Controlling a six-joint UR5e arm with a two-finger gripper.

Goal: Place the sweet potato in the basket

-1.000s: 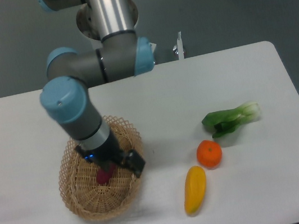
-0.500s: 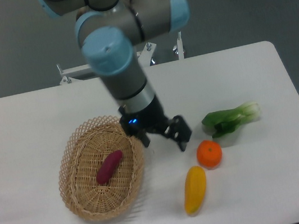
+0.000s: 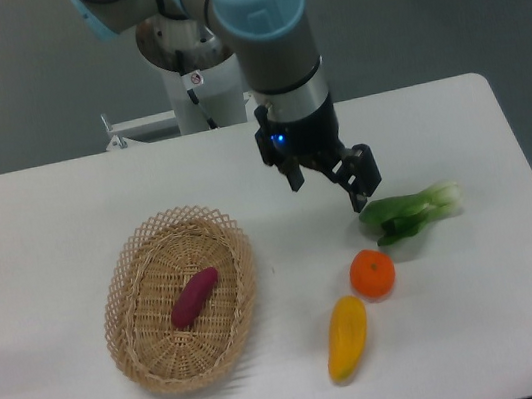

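Observation:
The magenta-purple sweet potato (image 3: 194,297) lies inside the oval wicker basket (image 3: 139,343) on the left part of the white table. My gripper (image 3: 327,184) is open and empty, raised over the table well to the right of the basket, just left of the leafy green vegetable.
A green bok choy (image 3: 412,211) lies at the right. A round orange (image 3: 372,274) sits below it, and a yellow-orange elongated fruit (image 3: 347,337) lies near the front edge. The arm's base stands behind the table's far edge.
My gripper let go of the sweet potato in the basket, rose, and moved right and back toward the bok choy. The sweet potato stays in the basket.

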